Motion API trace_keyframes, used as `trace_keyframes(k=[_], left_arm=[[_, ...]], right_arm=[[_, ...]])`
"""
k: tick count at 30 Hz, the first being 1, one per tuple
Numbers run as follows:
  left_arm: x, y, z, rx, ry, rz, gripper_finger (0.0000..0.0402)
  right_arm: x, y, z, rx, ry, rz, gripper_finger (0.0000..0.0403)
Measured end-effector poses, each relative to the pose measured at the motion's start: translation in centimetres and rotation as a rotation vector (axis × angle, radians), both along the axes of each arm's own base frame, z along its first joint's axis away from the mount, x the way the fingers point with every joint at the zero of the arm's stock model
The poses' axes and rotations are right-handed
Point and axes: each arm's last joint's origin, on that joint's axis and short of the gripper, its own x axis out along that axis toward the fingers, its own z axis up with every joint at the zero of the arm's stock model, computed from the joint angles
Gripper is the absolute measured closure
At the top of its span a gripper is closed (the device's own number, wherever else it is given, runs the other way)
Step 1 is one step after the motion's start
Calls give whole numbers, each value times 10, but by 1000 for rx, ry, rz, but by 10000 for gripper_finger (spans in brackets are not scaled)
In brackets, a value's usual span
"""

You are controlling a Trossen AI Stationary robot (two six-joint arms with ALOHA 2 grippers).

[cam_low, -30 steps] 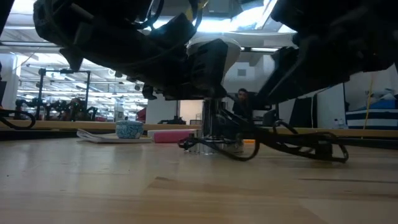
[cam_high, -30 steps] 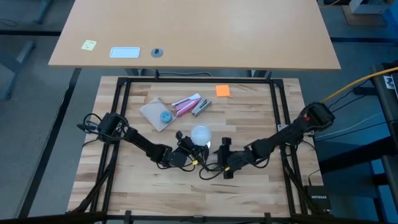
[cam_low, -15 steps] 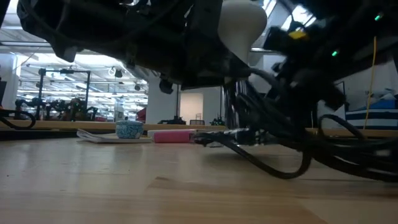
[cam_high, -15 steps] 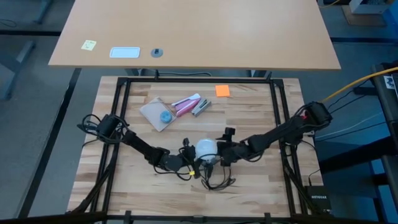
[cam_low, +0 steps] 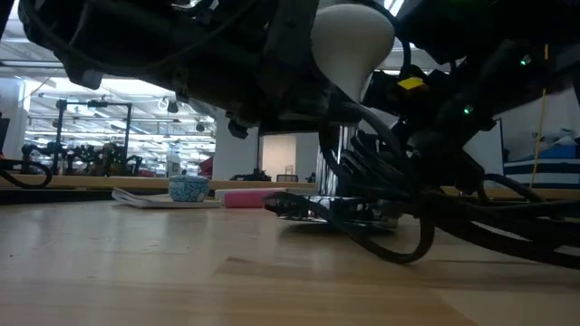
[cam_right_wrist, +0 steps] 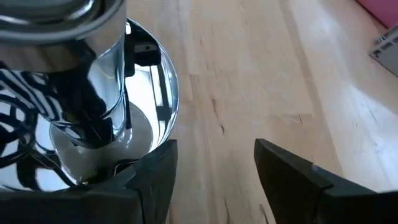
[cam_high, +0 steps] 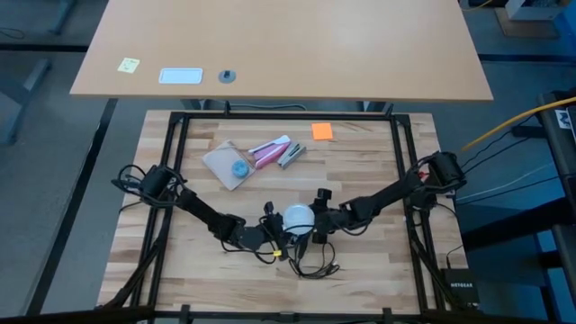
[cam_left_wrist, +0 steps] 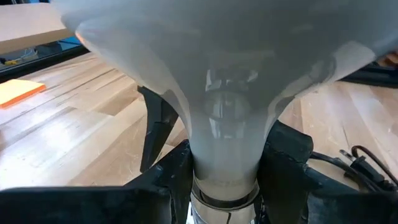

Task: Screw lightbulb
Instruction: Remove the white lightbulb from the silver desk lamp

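Near the front middle of the worktop [cam_high: 180, 270], the left gripper [cam_left_wrist: 227, 180] has its fingers clamped on the neck of the lightbulb [cam_high: 298, 217], globe up, above the chrome socket [cam_right_wrist: 93, 118]. The right gripper [cam_right_wrist: 214, 171] sits just beside that socket, its fingers spread wide around nothing. A black cord [cam_high: 313, 263] loops on the wood below them.

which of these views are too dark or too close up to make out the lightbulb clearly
Low view: arms backlit to silhouettes, only the lightbulb bright. Left wrist view: bulb fills the picture, close and soft-edged, between the left pincer fingers. Right wrist view: no bulb, just mirror glare on the silvery socket. High view: sharp, evenly lit.
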Motion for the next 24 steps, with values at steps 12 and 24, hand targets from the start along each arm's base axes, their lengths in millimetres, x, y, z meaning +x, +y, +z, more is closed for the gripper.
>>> trace_keyframes(k=[12, 24], left_arm=[[0, 10, -4, 65, 55, 130, 260], [2, 15, -5, 54, 54, 131, 260]], right_arm=[[-7, 30, 4, 154, -52, -4, 182], [-4, 37, 19, 59, -101, -25, 182]])
